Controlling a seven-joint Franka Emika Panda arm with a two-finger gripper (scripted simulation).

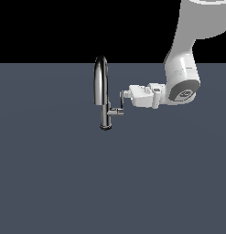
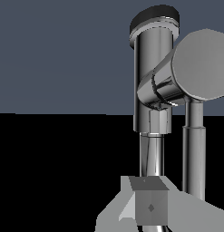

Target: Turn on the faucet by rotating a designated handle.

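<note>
The chrome faucet [image 1: 101, 87] stands on the grey floor, its arched spout rising from a round dark base. A short stub juts from the post toward the exterior view's right and carries the handle [image 1: 122, 103], a thin lever pointing up. My gripper [image 1: 125, 94] reaches in level from the exterior view's right, its tip against the lever's top end. The wrist view shows the faucet's post [image 2: 152, 81] and the stub's round end cap, with the handle [image 2: 193, 149] running past my gripper [image 2: 150, 206]. The fingers sit together as one block, holding nothing.
The flat dark grey floor [image 1: 55, 173] spreads all around the faucet. My white arm [image 1: 180, 77] comes down from the top of the exterior view's right. Nothing else stands on the floor.
</note>
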